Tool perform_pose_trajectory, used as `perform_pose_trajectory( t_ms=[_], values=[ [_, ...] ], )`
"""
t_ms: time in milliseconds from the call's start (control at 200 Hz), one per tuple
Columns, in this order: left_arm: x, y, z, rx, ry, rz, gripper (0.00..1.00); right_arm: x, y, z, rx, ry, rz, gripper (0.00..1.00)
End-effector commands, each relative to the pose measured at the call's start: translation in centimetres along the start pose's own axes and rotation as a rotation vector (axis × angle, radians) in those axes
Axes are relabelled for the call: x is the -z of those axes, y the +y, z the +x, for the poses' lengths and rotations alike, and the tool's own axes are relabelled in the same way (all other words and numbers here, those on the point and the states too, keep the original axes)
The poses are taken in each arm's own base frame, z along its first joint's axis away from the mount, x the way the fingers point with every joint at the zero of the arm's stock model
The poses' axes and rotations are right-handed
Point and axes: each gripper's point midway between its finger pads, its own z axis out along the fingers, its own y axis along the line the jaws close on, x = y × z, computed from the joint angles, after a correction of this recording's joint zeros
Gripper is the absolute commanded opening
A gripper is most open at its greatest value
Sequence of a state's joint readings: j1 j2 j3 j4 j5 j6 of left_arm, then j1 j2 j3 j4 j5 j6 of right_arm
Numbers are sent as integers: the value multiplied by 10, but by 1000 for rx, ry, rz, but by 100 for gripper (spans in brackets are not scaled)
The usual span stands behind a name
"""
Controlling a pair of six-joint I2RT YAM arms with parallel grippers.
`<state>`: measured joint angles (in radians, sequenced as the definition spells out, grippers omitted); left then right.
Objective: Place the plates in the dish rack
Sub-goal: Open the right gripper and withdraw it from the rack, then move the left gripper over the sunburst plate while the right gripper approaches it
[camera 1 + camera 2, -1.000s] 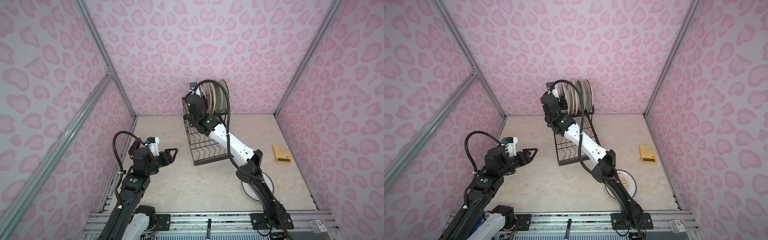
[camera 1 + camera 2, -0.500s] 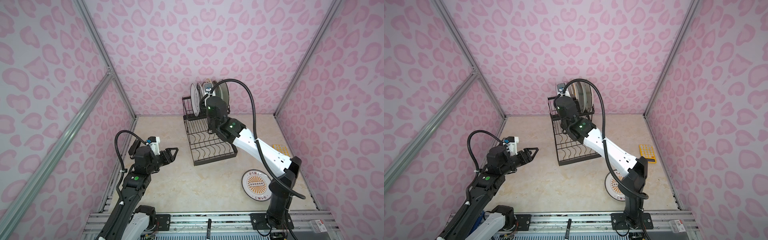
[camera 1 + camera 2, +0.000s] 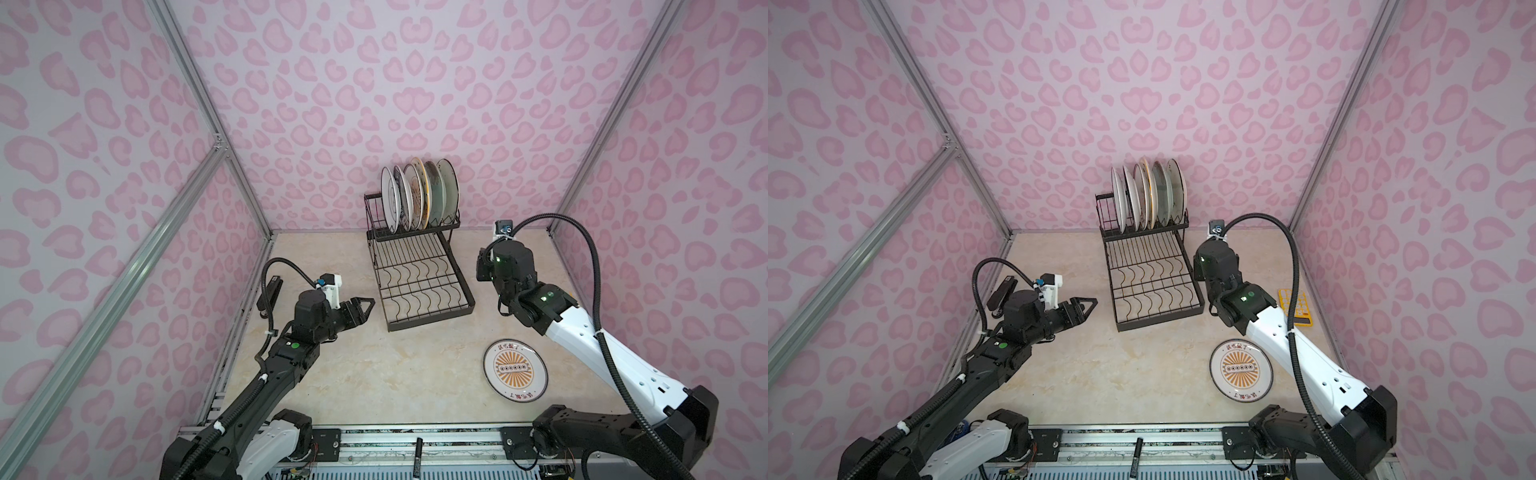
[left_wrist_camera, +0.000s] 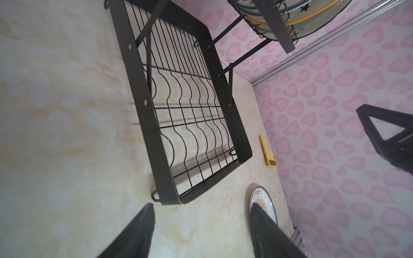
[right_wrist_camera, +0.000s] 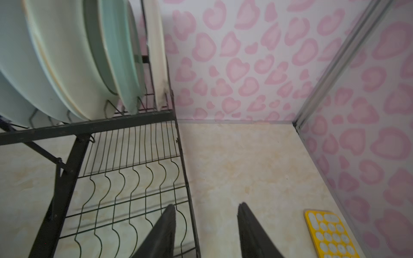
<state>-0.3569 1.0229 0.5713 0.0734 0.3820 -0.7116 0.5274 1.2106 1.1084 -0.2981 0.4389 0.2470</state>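
Orange-sunburst plate (image 3: 515, 370) lies flat near the front right corner of the table (image 3: 332, 374), its red rim lettering too small to read.
Six plates (image 3: 415, 195) stand upright in the upper tier of the dish rack (image 3: 431, 317), toward the back edge. One yellow calculator (image 5: 328, 234) lies by the right edge. The left gripper (image 4: 201, 205) gapes wide and the right gripper (image 5: 206, 204) stands part-open, both holding nothing.
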Motion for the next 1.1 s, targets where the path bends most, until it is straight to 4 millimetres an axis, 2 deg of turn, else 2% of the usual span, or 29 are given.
perform_pose_trajectory(
  t_ms=[0, 190, 400, 435, 535, 725, 900, 1095],
  values=[
    [-15, -19, 4, -6, -6, 52, 69, 0, -10, 34, -108, 81, -21, 46],
    [-50, -51, 50, -55, 144, 97, 69, -1, -44, 85, -165, 227, 23, 47],
    [-97, -90, 106, -102, 356, 143, 68, 5, -79, 112, -305, 285, 33, 48],
    [-106, -89, 121, -103, 416, 125, 67, 6, -83, 116, -319, 296, 33, 48],
    [-126, -97, 149, -108, 516, 111, 66, 5, -98, 130, -344, 346, 73, 48],
    [-148, -105, 177, -96, 618, 104, 66, 4, -123, 152, -452, 385, 97, 47],
    [-161, -111, 198, -91, 686, 117, 65, 6, -139, 152, -551, 352, 89, 47],
    [-172, -120, 216, -82, 750, 146, 65, 4, -143, 156, -570, 355, 92, 47]
  ],
)
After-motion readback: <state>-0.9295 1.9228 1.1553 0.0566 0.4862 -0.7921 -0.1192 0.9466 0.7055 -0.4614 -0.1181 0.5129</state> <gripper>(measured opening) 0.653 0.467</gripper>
